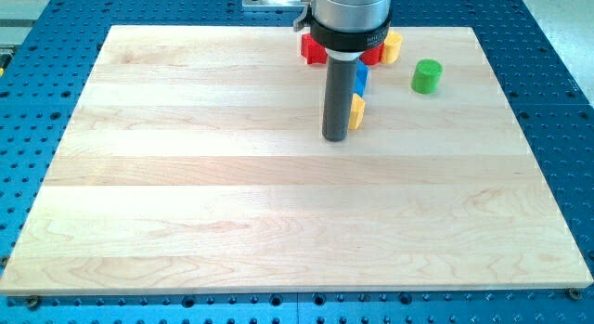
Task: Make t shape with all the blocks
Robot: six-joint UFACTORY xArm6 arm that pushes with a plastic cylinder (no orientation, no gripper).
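Note:
My rod comes down from the view's top, and my tip (335,136) rests on the wooden board (186,222) in its upper middle. A yellow block (356,111) sits just right of the tip, partly hidden by the rod. Above it a blue block (362,78) peeks out from behind the rod. A red block (310,48) shows at the rod's left near the top edge, and another red piece (373,56) at its right. A yellow block (393,47) lies next to that. A green cylinder (427,76) stands apart to the right.
The board lies on a blue perforated table (557,129). The arm's wide dark body (348,18) hides part of the block cluster at the board's top edge.

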